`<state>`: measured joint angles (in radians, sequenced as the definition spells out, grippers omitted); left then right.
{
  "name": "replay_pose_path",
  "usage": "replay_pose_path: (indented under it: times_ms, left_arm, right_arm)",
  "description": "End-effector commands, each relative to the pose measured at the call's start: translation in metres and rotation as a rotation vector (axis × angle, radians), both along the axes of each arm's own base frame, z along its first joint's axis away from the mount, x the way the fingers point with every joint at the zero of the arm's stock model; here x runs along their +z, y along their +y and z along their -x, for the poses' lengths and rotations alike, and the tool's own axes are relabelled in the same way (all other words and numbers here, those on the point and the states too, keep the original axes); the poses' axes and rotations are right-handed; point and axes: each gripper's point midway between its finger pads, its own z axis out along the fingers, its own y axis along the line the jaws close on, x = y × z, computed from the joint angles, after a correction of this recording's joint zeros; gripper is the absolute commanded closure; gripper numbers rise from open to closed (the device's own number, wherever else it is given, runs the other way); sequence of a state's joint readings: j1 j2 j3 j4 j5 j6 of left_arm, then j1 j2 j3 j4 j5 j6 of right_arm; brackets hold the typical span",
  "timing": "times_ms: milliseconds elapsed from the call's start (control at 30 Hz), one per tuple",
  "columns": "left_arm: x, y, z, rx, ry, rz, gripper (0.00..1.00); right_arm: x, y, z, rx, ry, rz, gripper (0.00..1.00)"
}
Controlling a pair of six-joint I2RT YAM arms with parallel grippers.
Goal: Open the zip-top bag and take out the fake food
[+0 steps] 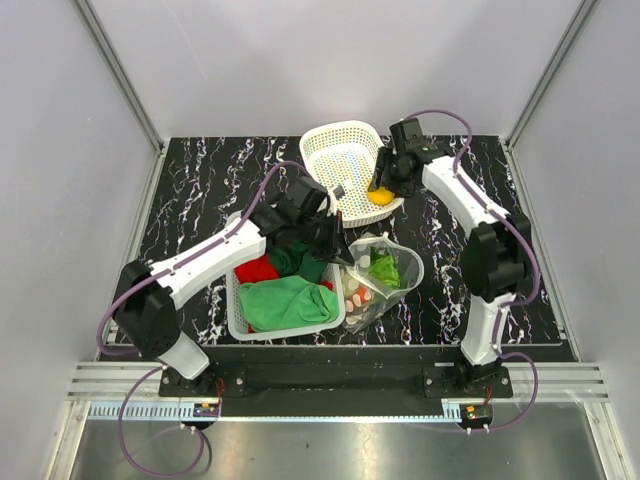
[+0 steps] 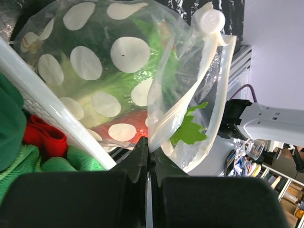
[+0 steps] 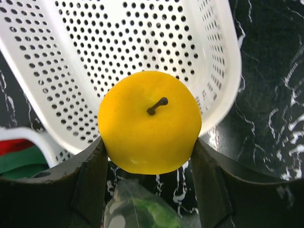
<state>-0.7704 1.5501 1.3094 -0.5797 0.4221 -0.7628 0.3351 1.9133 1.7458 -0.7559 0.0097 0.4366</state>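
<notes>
The zip-top bag (image 1: 365, 305), containing lettuce (image 1: 385, 268), lies just right of the cloth basket (image 1: 234, 300). The left gripper (image 2: 148, 152) is pressed together on the bag's edge. Beyond the cloth basket, the right gripper (image 3: 148, 147) clamps the yellow fruit (image 3: 149, 114) over the far white basket (image 1: 340, 160).

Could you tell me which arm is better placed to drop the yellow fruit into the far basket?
The right: its gripper holds the yellow fruit at the basket's rim, while the left gripper is pinching the zip-top bag.
</notes>
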Motion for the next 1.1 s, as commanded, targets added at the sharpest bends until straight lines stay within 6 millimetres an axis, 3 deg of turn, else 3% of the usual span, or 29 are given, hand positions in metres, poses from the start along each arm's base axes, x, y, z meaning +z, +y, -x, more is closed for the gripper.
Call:
replay_pose_path:
  times_ms: [0, 33, 133, 167, 200, 300, 400, 467, 500, 567, 600, 633, 667, 700, 733, 800, 833, 900, 933, 1067]
  left_arm:
    - [0.025, -0.011, -0.006, -0.067, -0.039, 0.065, 1.0]
    - [0.025, -0.012, -0.006, -0.079, -0.033, 0.065, 1.0]
    - [0.03, -0.013, -0.008, -0.079, -0.051, 0.066, 1.0]
    - [0.031, -0.012, -0.008, -0.077, -0.055, 0.064, 1.0]
    - [0.031, -0.011, -0.009, -0.072, -0.06, 0.058, 1.0]
    - [0.033, -0.01, -0.011, -0.062, -0.071, 0.055, 1.0]
    - [0.034, -0.01, -0.012, -0.06, -0.081, 0.055, 1.0]
    - [0.036, -0.009, -0.012, -0.064, -0.091, 0.056, 1.0]
    - [0.036, -0.008, -0.011, -0.066, -0.092, 0.057, 1.0]
    - [0.033, -0.007, -0.009, -0.068, -0.084, 0.053, 1.0]
    - [0.036, -0.007, -0.008, -0.071, -0.087, 0.06, 1.0]
    - [0.036, -0.007, -0.007, -0.074, -0.086, 0.061, 1.0]
    - [0.035, -0.006, -0.006, -0.072, -0.084, 0.059, 1.0]
    - [0.035, -0.006, -0.006, -0.071, -0.087, 0.059, 1.0]
    - [0.036, -0.006, -0.006, -0.073, -0.087, 0.06, 1.0]
    - [0.035, -0.007, -0.006, -0.074, -0.085, 0.06, 1.0]
    - [0.036, -0.007, -0.006, -0.076, -0.085, 0.062, 1.0]
    - [0.037, -0.008, -0.006, -0.083, -0.081, 0.067, 1.0]
    - [0.038, -0.008, -0.005, -0.084, -0.083, 0.07, 1.0]
    - [0.038, -0.009, -0.004, -0.095, -0.079, 0.073, 1.0]
  right_arm:
    - [0.032, 0.014, -0.037, 0.036, -0.14, -0.02, 0.73]
    - [0.018, 0.015, -0.04, 0.041, -0.114, -0.012, 0.69]
    - [0.006, 0.015, -0.043, 0.038, -0.079, 0.005, 0.49]
    - [0.005, 0.015, -0.042, 0.039, -0.074, 0.004, 0.32]
    - [0.004, 0.015, -0.041, 0.04, -0.067, 0.003, 0.23]
    - [0.007, 0.015, -0.036, 0.039, -0.047, 0.001, 0.12]
    - [0.021, 0.012, -0.026, 0.033, -0.039, -0.001, 0.05]
    - [0.035, 0.012, -0.009, 0.042, -0.009, -0.021, 0.05]
    - [0.052, 0.011, 0.001, 0.05, -0.02, -0.039, 0.05]
    - [0.053, 0.009, 0.03, 0.067, 0.034, -0.056, 0.05]
    - [0.076, 0.007, 0.046, 0.072, -0.002, -0.079, 0.05]
    - [0.066, 0.004, 0.064, 0.07, 0.034, -0.08, 0.06]
    - [0.071, 0.005, 0.077, 0.083, 0.033, -0.098, 0.06]
    - [0.093, 0.003, 0.095, 0.096, -0.015, -0.125, 0.07]
    - [0.085, 0.004, 0.112, 0.119, 0.011, -0.125, 0.09]
    - [0.106, 0.007, 0.143, 0.172, -0.029, -0.178, 0.12]
    - [0.097, 0.011, 0.159, 0.201, 0.0, -0.192, 0.17]
    - [0.11, 0.021, 0.187, 0.254, -0.021, -0.271, 0.23]
    - [0.098, 0.034, 0.208, 0.319, 0.038, -0.317, 0.26]
    - [0.076, 0.047, 0.245, 0.382, 0.102, -0.373, 0.27]
